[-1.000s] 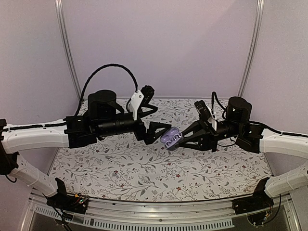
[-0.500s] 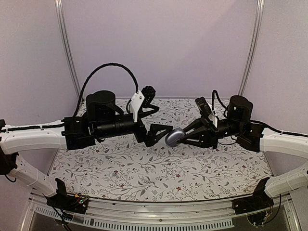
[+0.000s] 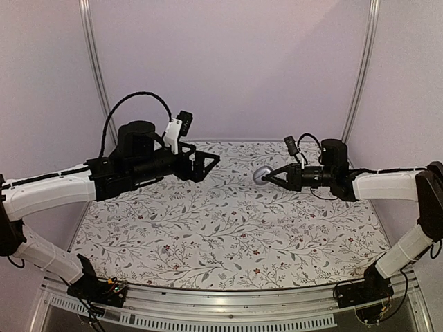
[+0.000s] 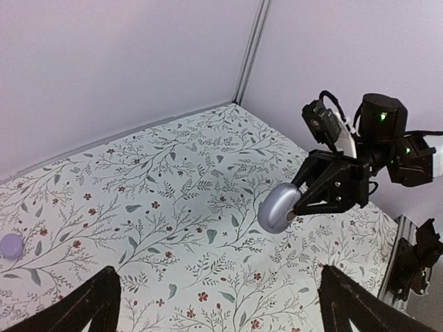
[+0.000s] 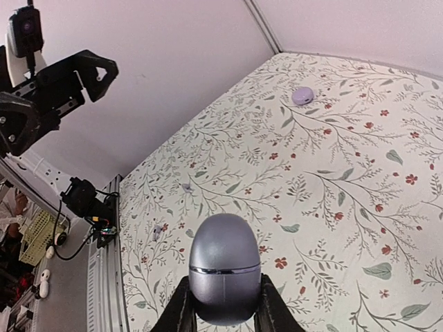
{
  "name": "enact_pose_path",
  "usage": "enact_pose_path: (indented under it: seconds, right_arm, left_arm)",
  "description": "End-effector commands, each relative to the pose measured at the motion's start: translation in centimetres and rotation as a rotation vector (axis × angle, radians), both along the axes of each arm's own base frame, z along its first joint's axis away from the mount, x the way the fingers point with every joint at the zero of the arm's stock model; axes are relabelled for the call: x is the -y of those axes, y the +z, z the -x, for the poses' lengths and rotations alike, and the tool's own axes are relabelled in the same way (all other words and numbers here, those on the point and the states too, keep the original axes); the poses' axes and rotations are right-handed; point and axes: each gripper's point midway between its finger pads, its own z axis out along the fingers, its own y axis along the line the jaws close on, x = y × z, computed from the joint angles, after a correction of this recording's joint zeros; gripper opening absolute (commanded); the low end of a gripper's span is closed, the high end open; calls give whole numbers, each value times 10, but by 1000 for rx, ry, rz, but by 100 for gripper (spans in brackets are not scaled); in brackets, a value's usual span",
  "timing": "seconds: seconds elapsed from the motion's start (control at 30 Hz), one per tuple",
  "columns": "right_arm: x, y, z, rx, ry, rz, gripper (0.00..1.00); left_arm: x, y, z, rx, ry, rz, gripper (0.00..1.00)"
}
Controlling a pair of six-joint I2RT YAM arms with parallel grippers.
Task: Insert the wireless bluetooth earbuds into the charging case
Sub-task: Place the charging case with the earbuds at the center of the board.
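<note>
Case shut and aloft!
Right claw (image 3: 271,177) pinches the glossy lavender case (image 5: 224,266), its base hidden; left claw (image 3: 208,166) gapes wide.

Charging case (image 5: 223,273): glossy grey-lavender egg shape, shut (thin seam across the middle), clamped at one end in the right gripper (image 3: 271,178), aloft over the cloth (image 3: 221,235), right of centre toward the far side. One round lavender puck, lying on the cloth, far left.
</note>
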Motion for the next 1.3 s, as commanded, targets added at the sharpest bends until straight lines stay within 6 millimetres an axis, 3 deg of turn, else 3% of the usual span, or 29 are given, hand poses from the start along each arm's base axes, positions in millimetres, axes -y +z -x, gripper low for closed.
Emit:
enact_pose_path:
  seconds: [0.0, 0.1, 0.23, 0.37, 0.63, 0.8, 0.87, 1.03, 1.27]
  right_arm:
    - [12, -21, -57, -66, -106, 6, 0]
    - [7, -33, -79, -107, -105, 5, 0]
    - [-6, -75, -102, -222, -81, 24, 0]
    - [-15, -103, -116, -300, -73, 30, 0]
    - [-57, -139, -103, -365, 5, 101, 0]
    - [-59, -158, -107, -394, -27, 135, 1]
    - [-61, -161, -111, -407, -36, 153, 6]
    - [-62, -173, -115, -410, -51, 202, 35]
    - [-49, -169, -128, -355, -147, 288, 61]
  left_arm:
    - [-22, -11, -9, -94, 42, 47, 100]
    - [-32, -21, -16, -117, 72, 37, 100]
    - [-49, -39, -28, -169, 136, 26, 100]
    - [-57, -57, -29, -213, 163, 22, 100]
    - [-80, -76, -45, -243, 252, -2, 100]
    - [-103, -96, -68, -303, 329, -51, 100]
    - [-115, -105, -80, -330, 364, -70, 100]
    - [-137, -116, -112, -358, 423, -91, 100]
    - [-169, -146, -158, -421, 517, -218, 100]
